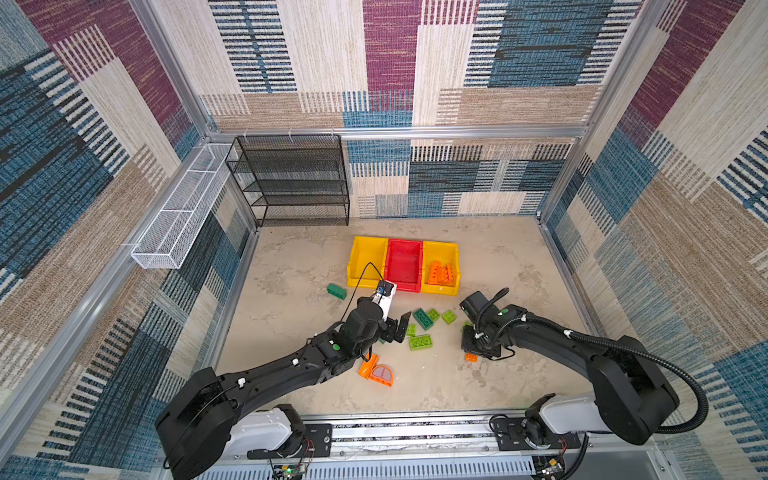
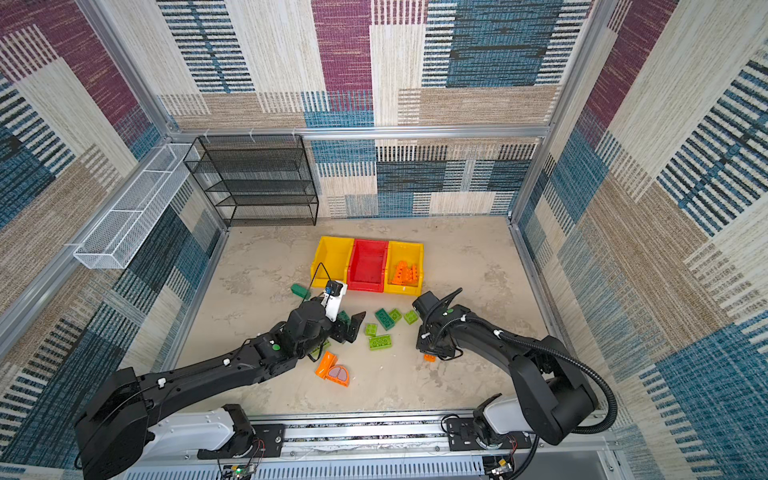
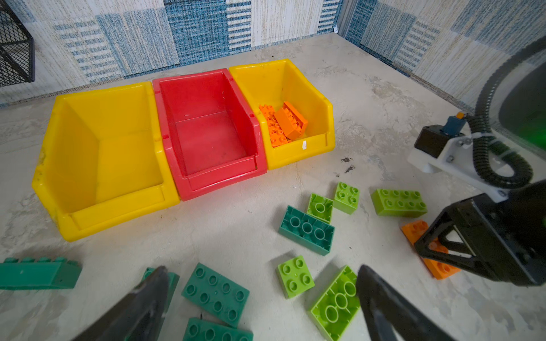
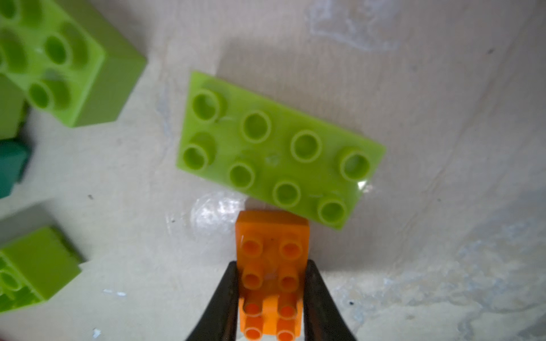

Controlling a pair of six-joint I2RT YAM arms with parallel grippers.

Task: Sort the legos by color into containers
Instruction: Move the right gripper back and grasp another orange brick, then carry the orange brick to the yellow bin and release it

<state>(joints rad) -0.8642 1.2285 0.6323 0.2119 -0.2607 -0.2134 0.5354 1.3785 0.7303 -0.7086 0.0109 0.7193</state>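
- Right gripper [image 4: 271, 270] — jaws drawn in narrow against the long sides of an orange brick [image 4: 271, 236], studs up, low at the tabletop [image 1: 291, 332].
- Lime brick: just beyond the orange brick's free end.
- Left gripper [image 3: 261, 270] — jaws wide, holding nothing, above the teal bricks [image 3: 215, 293] and lime bricks [image 3: 295, 276].
- Far side: left yellow bin [image 3: 76, 153], red bin [image 3: 204, 94] and right yellow bin [image 3: 295, 79] stand touching in a row; the last holds orange bricks [image 3: 283, 122].
- Orange curved piece [image 1: 378, 372]: beside the left forearm.
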